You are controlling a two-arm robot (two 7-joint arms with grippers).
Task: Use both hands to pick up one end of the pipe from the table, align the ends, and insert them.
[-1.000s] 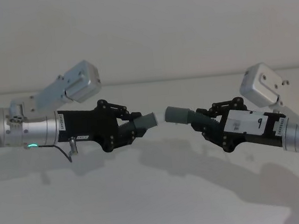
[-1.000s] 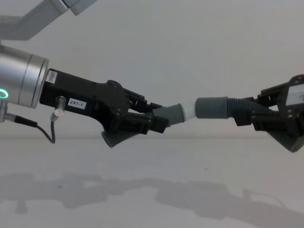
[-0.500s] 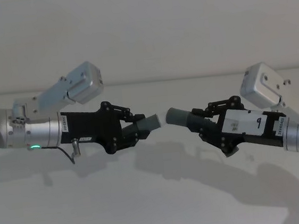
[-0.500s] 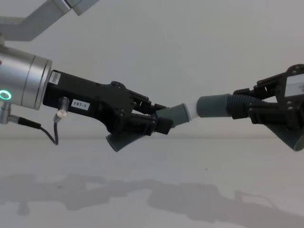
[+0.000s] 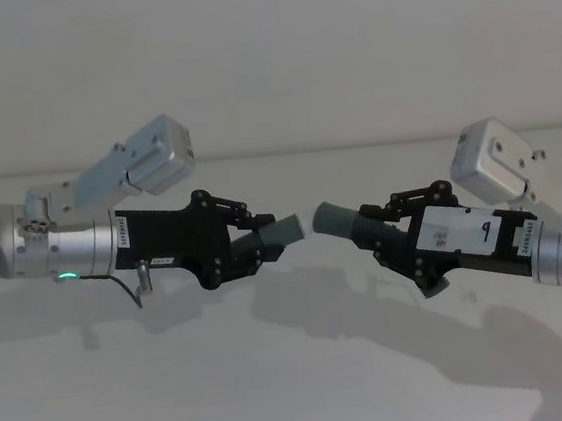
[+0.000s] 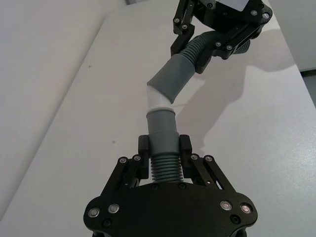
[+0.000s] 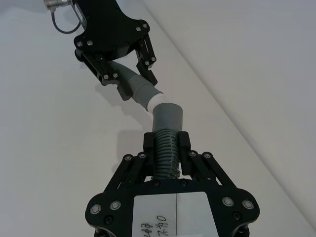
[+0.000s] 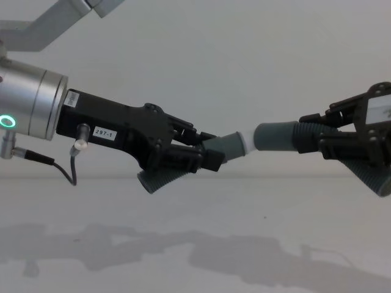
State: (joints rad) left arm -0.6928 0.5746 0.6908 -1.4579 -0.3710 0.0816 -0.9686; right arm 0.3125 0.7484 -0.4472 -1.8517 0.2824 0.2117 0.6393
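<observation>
Both pieces of the pipe hang in the air above the table. My left gripper is shut on the ribbed part of the left piece, whose whitish tip points right. From the other side, my right gripper is shut on the ribbed part of the right piece. The two ends meet at an angle, with the whitish tip at the mouth of the right sleeve. How deep the tip sits I cannot tell.
The table below carries the arms' shadows. A pale wall rises right behind the table's back edge. Grey camera housings sit above both wrists.
The two grippers have drawn closer together and the gap between the two ends has closed. Over the last half second there is hardly any movement.
</observation>
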